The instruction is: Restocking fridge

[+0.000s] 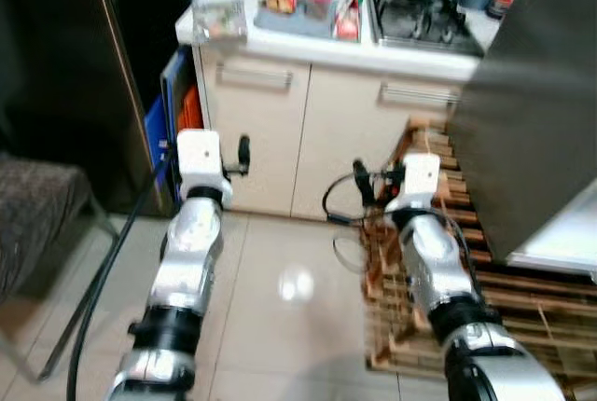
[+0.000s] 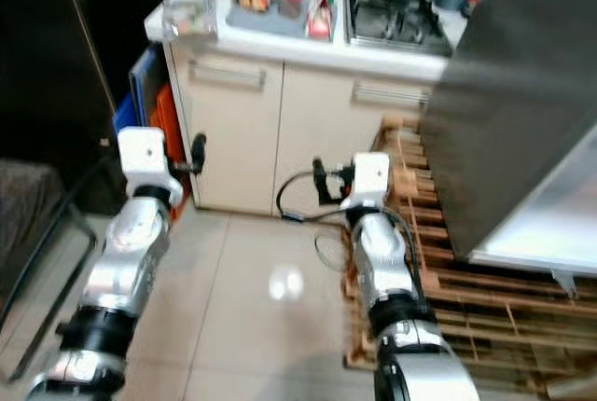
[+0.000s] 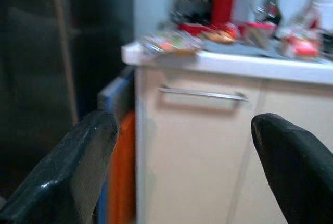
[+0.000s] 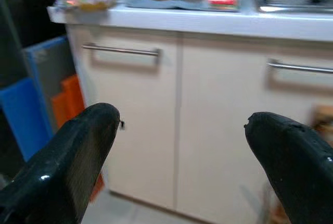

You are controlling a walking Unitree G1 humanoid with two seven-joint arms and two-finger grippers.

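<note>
Two claws — left claw (image 3: 182,177), right claw (image 4: 182,166) — spread before cabinet (image 1: 280,131)

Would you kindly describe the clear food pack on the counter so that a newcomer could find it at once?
Start at the white counter above the cream cabinets, with the gas hob at its right. Go to the opposite end, the left corner beside the dark fridge. The clear plastic pack sits there, jutting over the edge, apart from the items crowded on the grey tray.
</note>
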